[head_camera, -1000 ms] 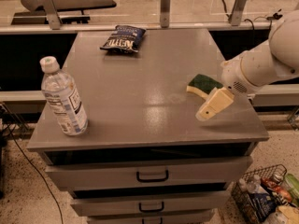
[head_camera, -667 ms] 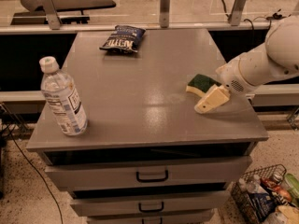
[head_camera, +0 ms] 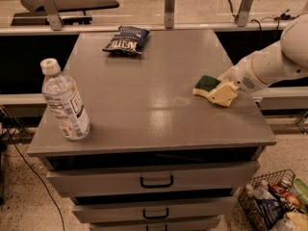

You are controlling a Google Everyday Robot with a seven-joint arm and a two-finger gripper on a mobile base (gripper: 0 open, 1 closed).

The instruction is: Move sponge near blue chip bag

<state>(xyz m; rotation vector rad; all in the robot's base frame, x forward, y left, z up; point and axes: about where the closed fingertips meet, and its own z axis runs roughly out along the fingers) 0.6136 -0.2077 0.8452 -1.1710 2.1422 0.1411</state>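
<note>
The sponge (head_camera: 206, 83), dark green on top over pale yellow foam, lies flat near the right edge of the grey table top (head_camera: 144, 95). My gripper (head_camera: 217, 91), cream-coloured at the end of the white arm (head_camera: 269, 64), comes in from the right. It is low at the table surface, right against the sponge's right end, and covers part of it. The blue chip bag (head_camera: 126, 40), dark navy with white lettering, lies at the far middle of the table. It is well away from the sponge, to the left and further back.
A clear water bottle (head_camera: 64, 100) with a white cap stands upright near the front left corner. Drawers with dark handles (head_camera: 157, 182) sit under the table top. A wire basket (head_camera: 274, 208) of items stands on the floor at the lower right.
My gripper has moved down and slightly back, from just in front of the sponge to right against its right end. The sponge, bag and bottle have not moved.
</note>
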